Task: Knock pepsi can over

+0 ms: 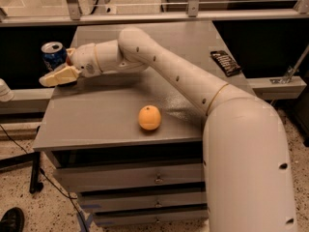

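The gripper (58, 75) hangs just in front of the pepsi can (52, 55); it is partly open; still closing or not, I cannot tell. The can looks light, stiff, slick: push near its top.

Rounded cream-white arm (183, 79) with small dark holes ends in a yellowish pincer (55, 76) at the table (96, 122) edge.

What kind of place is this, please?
Likely a lab or workshop: grey drawer cabinet, speckled floor, metal railing behind. The gripper sits at the cabinet's left edge, beside the pepsi can.
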Controlling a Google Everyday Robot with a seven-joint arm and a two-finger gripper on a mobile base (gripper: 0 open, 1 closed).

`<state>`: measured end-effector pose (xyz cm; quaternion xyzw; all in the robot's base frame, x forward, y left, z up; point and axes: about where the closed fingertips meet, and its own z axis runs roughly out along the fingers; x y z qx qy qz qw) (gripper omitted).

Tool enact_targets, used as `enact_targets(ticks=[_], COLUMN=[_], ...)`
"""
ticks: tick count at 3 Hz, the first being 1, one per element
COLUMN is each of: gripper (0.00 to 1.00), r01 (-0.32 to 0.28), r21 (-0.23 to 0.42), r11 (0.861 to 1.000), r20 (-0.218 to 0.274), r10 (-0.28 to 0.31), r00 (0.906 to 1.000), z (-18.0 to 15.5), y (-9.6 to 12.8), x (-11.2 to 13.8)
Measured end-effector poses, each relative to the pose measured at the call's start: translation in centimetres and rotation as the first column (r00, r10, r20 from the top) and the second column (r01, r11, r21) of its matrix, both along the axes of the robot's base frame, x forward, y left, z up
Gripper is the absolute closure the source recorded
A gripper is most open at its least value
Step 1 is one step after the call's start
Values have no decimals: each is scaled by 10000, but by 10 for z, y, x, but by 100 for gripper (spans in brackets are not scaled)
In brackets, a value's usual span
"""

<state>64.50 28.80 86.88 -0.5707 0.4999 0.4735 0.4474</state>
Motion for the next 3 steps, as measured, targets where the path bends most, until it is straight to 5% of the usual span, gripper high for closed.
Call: enact_targets(ticks=[2,3], gripper=[88,100], r01=[316,485], r21=[-413,-1248], r11=[9986,9910], r20=[348,1063], r10=[-302,-352], r00=[9989,9937], z=[17,49], y=[-28,-52], x=[7,16])
